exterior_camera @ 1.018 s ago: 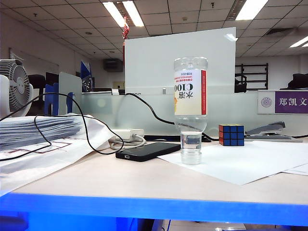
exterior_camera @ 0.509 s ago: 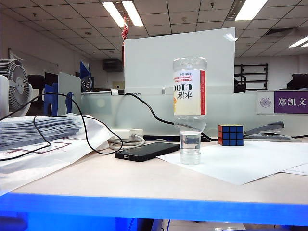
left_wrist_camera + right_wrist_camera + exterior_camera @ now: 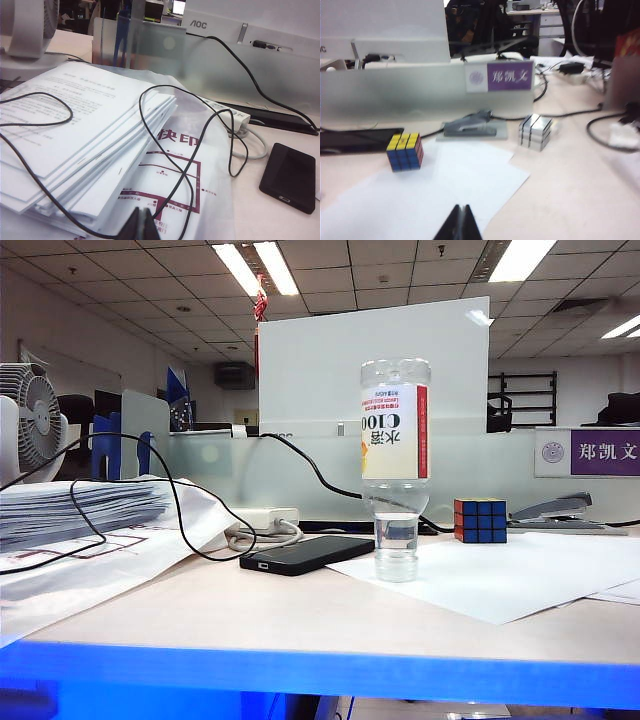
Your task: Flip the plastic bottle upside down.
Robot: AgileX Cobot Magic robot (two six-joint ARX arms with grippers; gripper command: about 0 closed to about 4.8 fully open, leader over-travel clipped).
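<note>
Left end effector and right end effector are both closed, empty, clear of the bottle — inverted at frame centre on paper. Keep away; it balances on its neck.

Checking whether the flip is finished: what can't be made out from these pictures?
- Plastic bottle: inverted in exterior view; absent from both wrist views.
- Neck contact with the white paper: too small.
- Left gripper, right gripper: shut tips, cut off by frame edge; arms absent from exterior view.
</note>
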